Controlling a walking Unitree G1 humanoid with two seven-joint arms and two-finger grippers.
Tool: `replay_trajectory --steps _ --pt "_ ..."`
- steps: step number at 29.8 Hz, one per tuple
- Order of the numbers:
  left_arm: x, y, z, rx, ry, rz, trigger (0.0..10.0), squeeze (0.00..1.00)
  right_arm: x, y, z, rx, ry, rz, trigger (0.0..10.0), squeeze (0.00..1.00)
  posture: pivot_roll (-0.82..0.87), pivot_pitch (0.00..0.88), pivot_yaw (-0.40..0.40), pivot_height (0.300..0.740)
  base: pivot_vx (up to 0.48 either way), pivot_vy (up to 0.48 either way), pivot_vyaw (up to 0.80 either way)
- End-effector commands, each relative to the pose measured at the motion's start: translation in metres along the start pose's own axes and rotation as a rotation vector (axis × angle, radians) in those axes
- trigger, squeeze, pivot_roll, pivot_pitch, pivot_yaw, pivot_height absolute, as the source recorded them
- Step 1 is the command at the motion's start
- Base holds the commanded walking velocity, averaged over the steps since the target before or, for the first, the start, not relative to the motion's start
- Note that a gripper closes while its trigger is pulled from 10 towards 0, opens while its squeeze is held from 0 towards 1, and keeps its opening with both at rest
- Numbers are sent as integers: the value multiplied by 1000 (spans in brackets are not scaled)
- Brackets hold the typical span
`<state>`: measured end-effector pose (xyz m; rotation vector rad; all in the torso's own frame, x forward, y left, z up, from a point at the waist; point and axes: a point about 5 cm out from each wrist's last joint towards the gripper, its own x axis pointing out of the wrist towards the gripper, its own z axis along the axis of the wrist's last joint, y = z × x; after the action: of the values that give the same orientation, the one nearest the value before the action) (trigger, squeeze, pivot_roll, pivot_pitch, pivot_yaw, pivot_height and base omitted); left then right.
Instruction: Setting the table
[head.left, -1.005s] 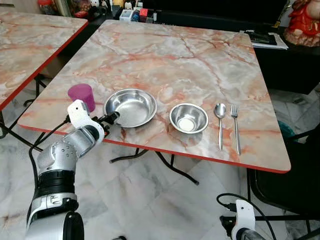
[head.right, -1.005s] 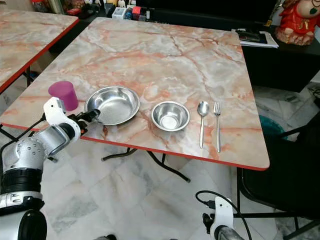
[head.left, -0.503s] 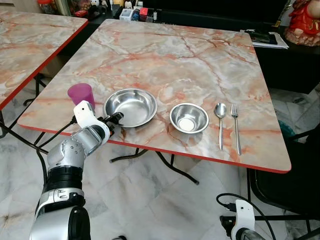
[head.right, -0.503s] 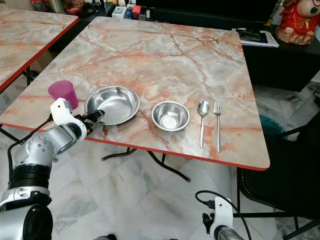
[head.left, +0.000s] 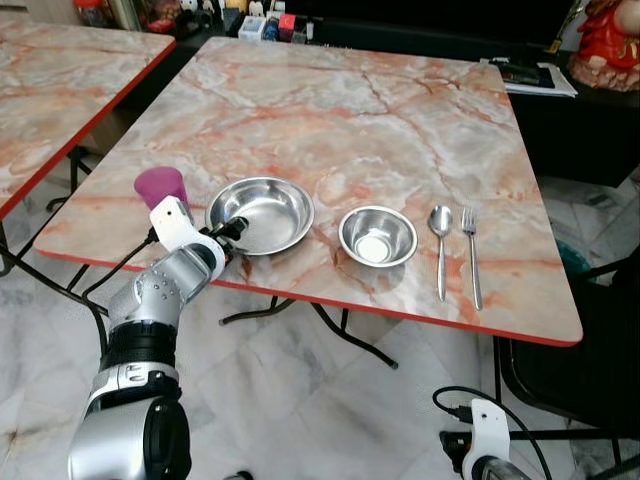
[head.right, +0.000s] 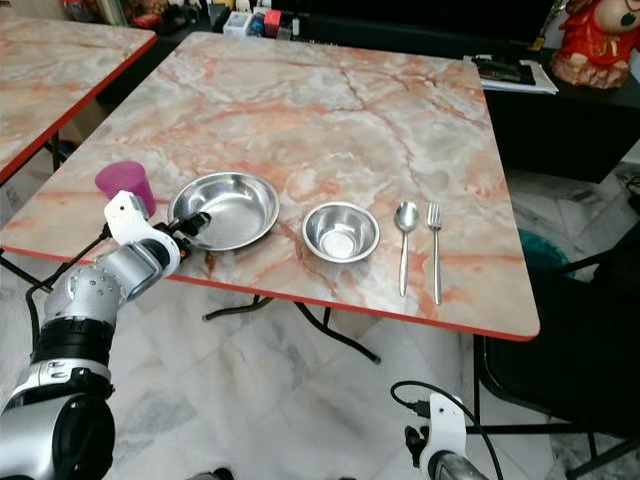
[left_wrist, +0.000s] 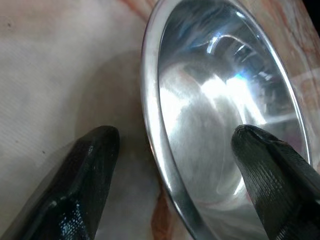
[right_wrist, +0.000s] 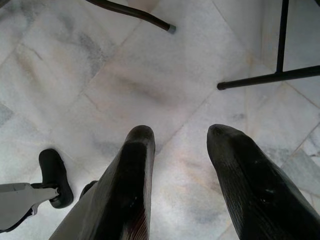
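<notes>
A wide steel bowl (head.left: 260, 213) sits near the front left of the marble table (head.left: 350, 120). My left gripper (head.left: 232, 228) is open at the bowl's near-left rim, one finger (left_wrist: 270, 175) over the inside and the other finger (left_wrist: 85, 165) outside on the tabletop. To the bowl's right stand a smaller steel bowl (head.left: 377, 236), a spoon (head.left: 440, 240) and a fork (head.left: 470, 250) in a row. A purple cup (head.left: 160, 187) stands just left of my left arm. My right gripper (right_wrist: 180, 150) hangs open low over the floor.
A second marble table (head.left: 60, 90) stands to the left. Small items (head.left: 262, 25) crowd the far edge, papers (head.left: 525, 75) lie at the back right beside a red figure (head.left: 605, 40). A dark chair (head.left: 590, 360) is at the right, table legs (head.left: 330, 330) cross underneath.
My left arm has moved slightly towards the wide bowl, its fingers still at the rim. The dishes and the right arm have not moved.
</notes>
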<state>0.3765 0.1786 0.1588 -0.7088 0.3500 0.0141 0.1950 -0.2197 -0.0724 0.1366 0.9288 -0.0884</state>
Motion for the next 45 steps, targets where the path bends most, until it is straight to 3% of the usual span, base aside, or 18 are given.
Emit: replay_trajectory --steps 1,7,8,10,11,45 --pt "3 -3 0 8 6 1 10000 0 -1 -3 -3 5 10 -10 10000 0 10 145 -56 740 0 0 0" --pt "6 -4 -3 16 9 5 10000 0 -1 -3 -4 7 11 -10 10000 0 8 146 -54 740 0 0 0" --pt "6 -4 -3 16 10 4 1843 0 -1 -3 -4 7 11 -10 10000 0 8 146 -54 740 0 0 0" --pt "7 -4 -4 16 11 4 1843 0 -1 -3 -4 7 11 -10 10000 0 8 146 -54 740 0 0 0" --pt "7 -4 -5 16 12 3 0 0 -1 -3 -4 7 12 -10 10000 0 7 148 -53 740 0 0 0" --pt "11 -5 -3 1 -11 14 0 0 -1 -2 -5 8 12 -10 10000 0 12 144 -52 740 0 0 0"
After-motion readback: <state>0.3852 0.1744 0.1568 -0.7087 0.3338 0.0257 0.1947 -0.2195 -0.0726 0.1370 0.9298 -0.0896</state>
